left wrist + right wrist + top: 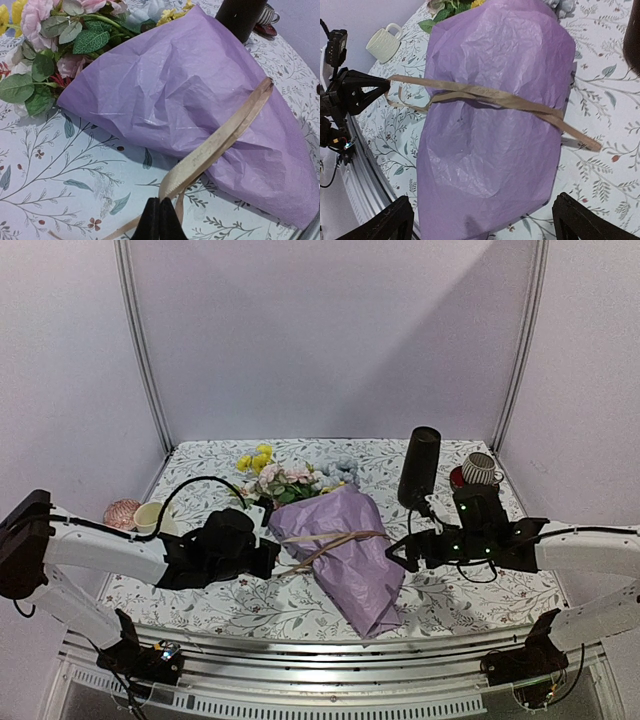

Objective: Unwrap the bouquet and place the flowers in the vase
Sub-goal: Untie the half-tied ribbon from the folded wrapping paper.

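Booth: plain white walls on three sides, with a table under a flowery cloth (480, 592) taking up pretty much the whole floor.
Edges: a metal rail (330, 658) runs along the near edge with both arm bases on it. The cloth's left and right edges sit close to the walls.
Open room: bare cloth shows near-left and near-right of the bouquet, and there's a strip along the far side too.
Bouquet (345, 545): lying flat mid-table on a slant, purple paper on, with the pointy end near-right and almost at the near edge.
Flowers (285, 478): wrapped up, heads poking out the far-left end.
String (485, 95): goes round the middle of the paper. One end runs off left, and the other lies loose on the cloth at the bouquet's right side.
Left gripper (159, 220): pinched tight on the string's left end, low over the cloth, just left of the bouquet.
Right gripper (398, 552): jaws spread wide with nothing in them, just right of the bouquet and facing it. Can't tell if it touches the paper.
Vase (420, 468): upright at far right, just behind the right gripper.
Clutter: ribbed cup (481, 469) just right of the vase, plus a cream cup (148, 516) and a pink lump (122, 512) at the left edge.
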Action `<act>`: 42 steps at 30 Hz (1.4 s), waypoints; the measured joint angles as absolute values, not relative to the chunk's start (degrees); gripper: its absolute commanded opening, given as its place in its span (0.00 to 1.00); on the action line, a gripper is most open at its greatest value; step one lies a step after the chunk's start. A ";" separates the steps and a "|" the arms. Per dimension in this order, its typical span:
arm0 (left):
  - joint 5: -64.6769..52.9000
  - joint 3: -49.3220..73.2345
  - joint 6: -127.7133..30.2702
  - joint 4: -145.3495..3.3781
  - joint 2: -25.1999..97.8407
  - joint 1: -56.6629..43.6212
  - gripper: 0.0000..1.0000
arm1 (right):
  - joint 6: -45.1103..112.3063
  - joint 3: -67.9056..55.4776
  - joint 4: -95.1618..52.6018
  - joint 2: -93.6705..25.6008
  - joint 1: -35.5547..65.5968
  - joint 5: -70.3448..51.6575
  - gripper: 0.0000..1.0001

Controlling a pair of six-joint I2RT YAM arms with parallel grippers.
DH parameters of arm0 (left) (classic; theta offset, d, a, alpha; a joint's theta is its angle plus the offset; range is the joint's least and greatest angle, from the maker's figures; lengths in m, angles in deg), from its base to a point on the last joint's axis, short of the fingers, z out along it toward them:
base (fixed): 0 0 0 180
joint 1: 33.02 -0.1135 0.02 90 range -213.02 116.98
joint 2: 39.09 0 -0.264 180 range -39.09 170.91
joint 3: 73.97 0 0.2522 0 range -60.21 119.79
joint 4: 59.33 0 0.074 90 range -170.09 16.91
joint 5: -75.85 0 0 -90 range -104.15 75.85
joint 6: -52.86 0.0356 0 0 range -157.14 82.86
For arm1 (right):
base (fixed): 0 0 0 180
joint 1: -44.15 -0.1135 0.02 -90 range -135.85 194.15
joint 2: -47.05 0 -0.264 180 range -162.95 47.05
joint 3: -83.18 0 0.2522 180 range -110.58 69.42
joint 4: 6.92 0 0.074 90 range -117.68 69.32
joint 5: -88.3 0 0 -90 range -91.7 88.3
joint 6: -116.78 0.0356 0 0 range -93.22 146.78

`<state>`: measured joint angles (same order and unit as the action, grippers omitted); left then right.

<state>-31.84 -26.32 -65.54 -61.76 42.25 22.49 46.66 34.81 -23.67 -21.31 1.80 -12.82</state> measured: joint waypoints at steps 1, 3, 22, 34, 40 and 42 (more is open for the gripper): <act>-31.86 -26.32 -65.54 -61.76 42.25 22.49 0.00 | 48.02 35.29 -23.41 -21.36 1.82 -13.76 0.99; -32.06 -26.30 -65.52 -61.76 42.30 22.49 0.00 | 50.09 36.30 -22.66 -22.14 1.82 -15.94 0.99; -32.41 -24.25 -64.82 -61.80 45.23 22.38 0.00 | 64.50 45.72 -3.82 -33.14 1.84 -29.78 0.94; -32.54 -23.94 -64.80 -64.16 44.90 19.56 0.00 | 69.44 42.07 8.96 -46.64 -4.34 -31.72 0.85; -32.61 -24.14 -64.58 -65.34 42.17 17.28 0.00 | 71.19 40.25 12.81 -50.03 -7.69 -32.23 0.88; -32.56 -24.40 -64.34 -65.32 41.05 16.74 0.00 | 70.90 40.21 12.18 -49.53 -7.71 -31.24 0.89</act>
<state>-32.56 -24.40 -64.34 -65.32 41.05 16.74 70.90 40.21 12.18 -49.53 -7.71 -31.24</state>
